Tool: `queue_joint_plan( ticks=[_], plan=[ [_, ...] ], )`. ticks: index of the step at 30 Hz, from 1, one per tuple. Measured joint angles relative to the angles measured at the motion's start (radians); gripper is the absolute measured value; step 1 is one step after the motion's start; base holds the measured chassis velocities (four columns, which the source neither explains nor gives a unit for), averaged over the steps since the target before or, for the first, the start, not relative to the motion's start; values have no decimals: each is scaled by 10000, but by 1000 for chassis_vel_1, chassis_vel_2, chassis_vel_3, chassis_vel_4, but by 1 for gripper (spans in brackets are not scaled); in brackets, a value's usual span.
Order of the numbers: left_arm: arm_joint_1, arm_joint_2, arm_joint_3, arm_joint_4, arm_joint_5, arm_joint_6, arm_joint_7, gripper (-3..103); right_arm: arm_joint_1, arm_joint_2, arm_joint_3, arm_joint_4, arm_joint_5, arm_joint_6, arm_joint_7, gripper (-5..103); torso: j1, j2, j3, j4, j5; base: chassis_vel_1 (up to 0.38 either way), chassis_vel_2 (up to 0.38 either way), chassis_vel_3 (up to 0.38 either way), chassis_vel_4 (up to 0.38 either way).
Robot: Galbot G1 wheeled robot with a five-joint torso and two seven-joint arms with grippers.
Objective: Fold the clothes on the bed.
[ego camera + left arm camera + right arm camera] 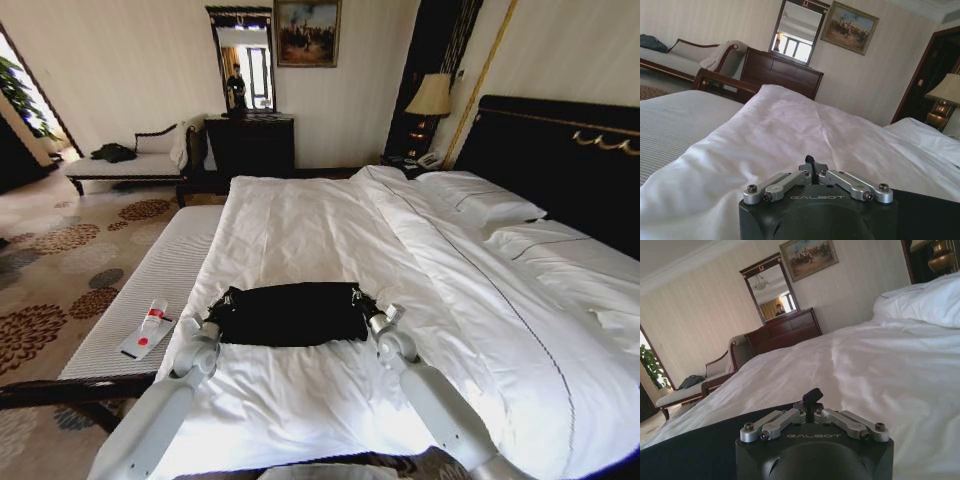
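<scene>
The clothes, one black T-shirt (290,313), lie folded into a wide flat band across the near part of the bed (300,220), on the white duvet. My left gripper (211,316) rests at the shirt's left end and my right gripper (366,305) at its right end. In the left wrist view the left gripper (811,161) has its fingers pressed together above the duvet, black fabric (927,215) lying beside it. The right gripper (813,396) is likewise shut, with the shirt (695,452) alongside. I see fabric pinched in both.
A long white ribbed bench (150,290) runs along the bed's left side with a small bottle (153,318) and card on it. Pillows (480,200) and the dark headboard (560,160) are to the right. A chaise (130,160) and dresser (250,140) stand by the far wall.
</scene>
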Motion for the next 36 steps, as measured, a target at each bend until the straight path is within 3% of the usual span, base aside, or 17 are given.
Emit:
queue_joint_plan(
  ticks=[10,29,30,32,33,35,36],
  plan=[
    [903,168,-441,-732,222,-231,-20,1,-1770,33,274,1370,-1093,252,44,2,0,0,1,-1,1,0,0,0,0],
    [1777,464,-278,-990,1083,-29,-440,-2,-2671,-130,448,1457,-1197,470,56,2,3,-2,2,0,1,0,0,0,0],
    [1878,467,-293,-980,1308,37,-447,2,-2736,-161,442,1457,-1186,500,47,1,3,-2,2,-1,-1,0,0,0,0],
    [2088,536,-325,-929,2174,17,-322,7,-2876,-187,436,1486,-1187,559,43,12,2,-2,2,1,2,0,0,0,0],
    [2088,536,-325,-929,2174,17,-322,7,-2876,-187,436,1486,-1187,559,43,12,2,-2,2,1,2,0,0,0,0],
    [2332,641,-363,-945,2888,-45,-134,18,-3047,-243,436,1584,-1264,605,47,12,2,-2,2,2,1,0,0,0,0],
    [2416,656,-391,-985,2995,-48,-106,23,-3121,-270,438,1642,-1296,618,58,22,2,-2,2,3,0,0,0,0,0]
  ],
)
